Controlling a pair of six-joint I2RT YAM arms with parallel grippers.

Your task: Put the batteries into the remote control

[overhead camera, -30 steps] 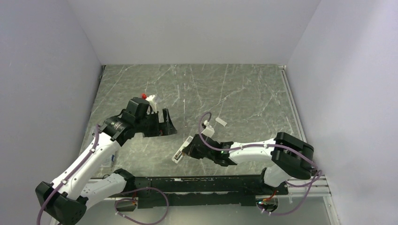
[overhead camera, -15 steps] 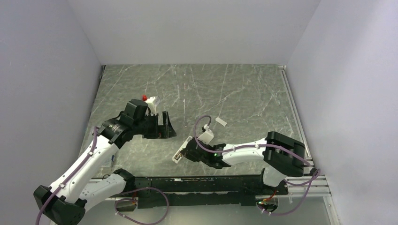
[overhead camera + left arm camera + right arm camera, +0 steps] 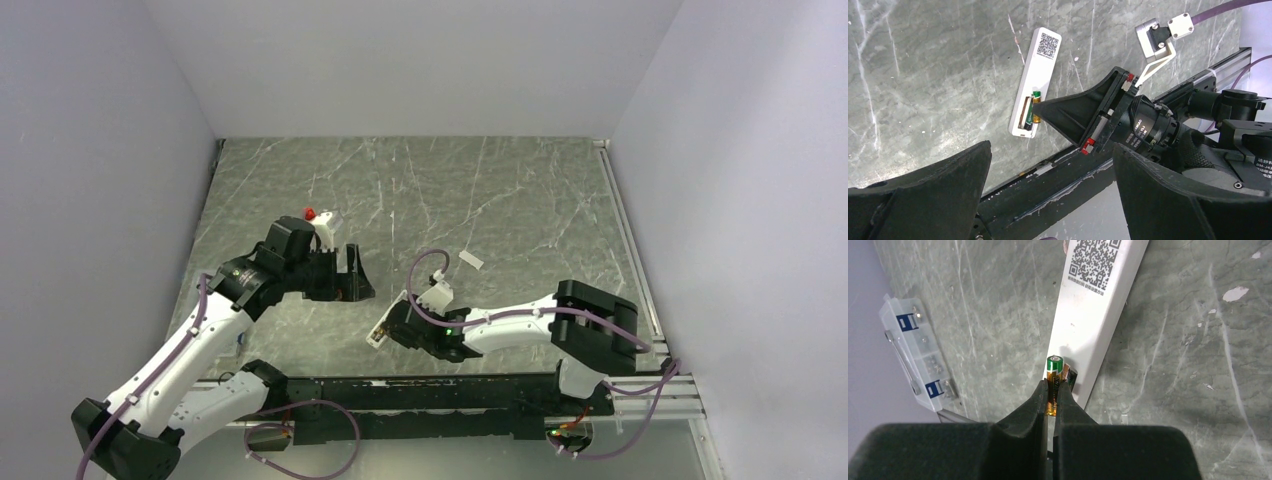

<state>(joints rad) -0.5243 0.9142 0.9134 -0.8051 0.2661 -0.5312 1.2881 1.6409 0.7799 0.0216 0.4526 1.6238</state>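
**Q:** What has shifted in the last second?

**Me:** My right tool (image 3: 396,326) has barely moved and still sits over the near end of the remote control (image 3: 383,328). My left tool (image 3: 348,282) has barely moved either. To me that means the approach is over and the seating has begun.

**Q:** What are the tools holding?

**Me:** The right one is pinched tight on a battery (image 3: 1054,376), with a green cap and an orange-gold body. The fingers grip its lower half, and its bottom end shows between them. The left one gapes wide and carries nothing. It looks on from well apart.

**Q:** Where is the remote relative to the right tool?

**Me:** It lies face down on the counter, its code label at the far end and its battery bay (image 3: 1024,114) at the near end. My fingertips are right at that bay. The battery leans over the bay's right-hand side, cap pointing up the remote's length. I cannot tell whether it is touching the contacts.

**Q:** And the second battery?

**Me:** I cannot tell whether the dark slot beside mine already holds it. The white cover piece (image 3: 472,261) lies apart, farther back on the counter.
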